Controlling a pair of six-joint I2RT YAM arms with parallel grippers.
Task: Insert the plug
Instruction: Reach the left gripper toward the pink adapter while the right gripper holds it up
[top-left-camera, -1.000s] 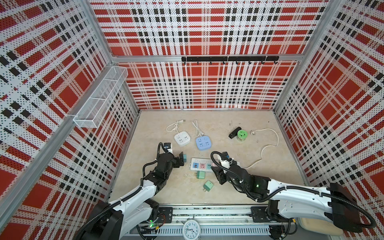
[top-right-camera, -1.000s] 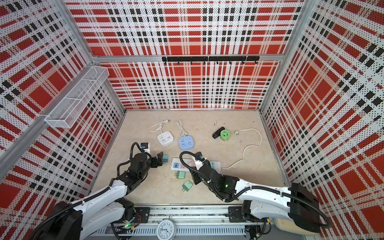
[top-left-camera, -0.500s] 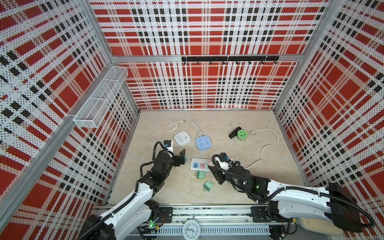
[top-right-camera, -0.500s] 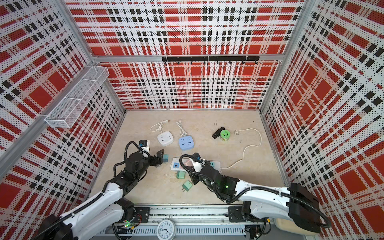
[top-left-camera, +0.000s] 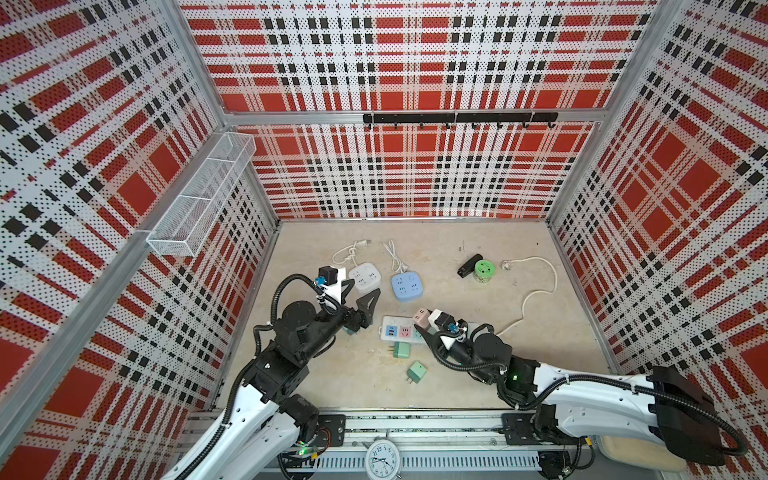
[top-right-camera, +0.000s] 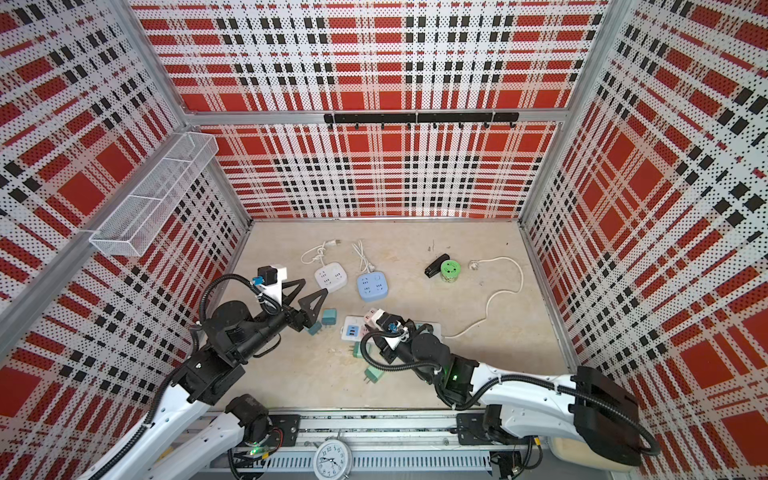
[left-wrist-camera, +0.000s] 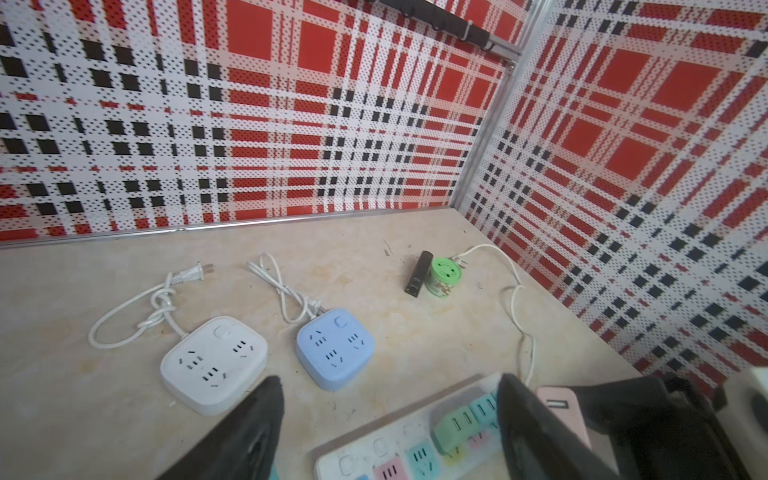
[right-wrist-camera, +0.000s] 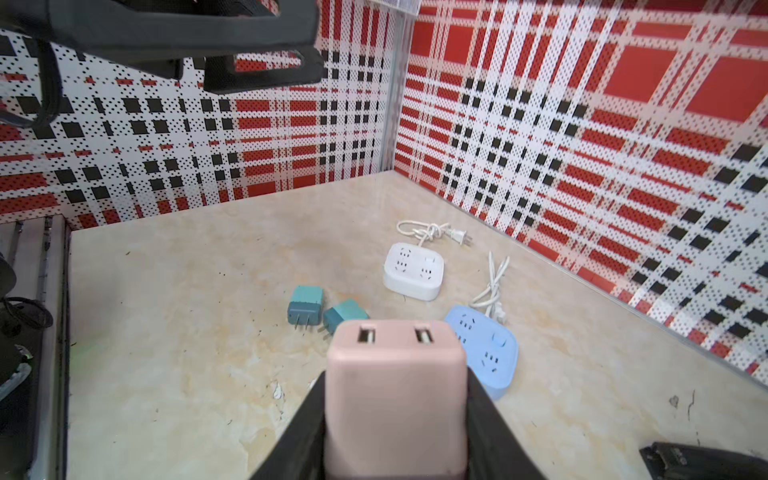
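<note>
Pink plug is clamped squarely between the right jaws, with its two USB ports facing up. In both top views it is held over the left half of the white power strip; I cannot tell whether its prongs touch a socket. The left jaws stand wide apart, grasping nothing, raised above the tabletop near the strip's left end. In the left wrist view a pale green plug sits in one of the strip's sockets. Two teal plugs lie loose and close together on the tabletop by the left jaws, and two green plugs lie in front of the strip. Farther back stand a white socket cube and a blue socket cube, each with a looped white cord. A wire basket, split into compartments, hangs on the left wall.
</note>
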